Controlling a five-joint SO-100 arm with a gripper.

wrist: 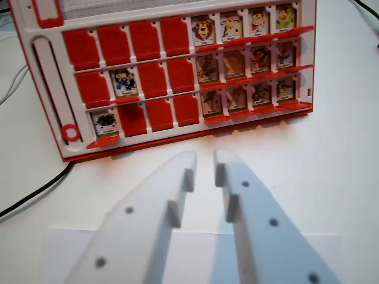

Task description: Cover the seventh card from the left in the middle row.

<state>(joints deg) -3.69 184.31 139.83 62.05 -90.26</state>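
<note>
Hovering low over the white bench (331, 148), the arm's pale gripper (205, 158) is seen from the wrist view with its fingers (177, 177) parted by a narrow gap — nothing is held between them. Just beyond the fingertips, a red-and-white game board (53, 89) is propped at a tilt on the bench, three rows of card slots facing the camera. In the middle row, the seventh card from the left (259, 61) is shown uncovered, its flap down, between two other open cards towards the wrist view's right. Most slots on the board's left half are shut behind red flaps (153, 80) — one open card (124, 83) is left among them in the middle row and one in the bottom row. A black cable (35, 192) is trailed across the bench at the wrist view's left.
</note>
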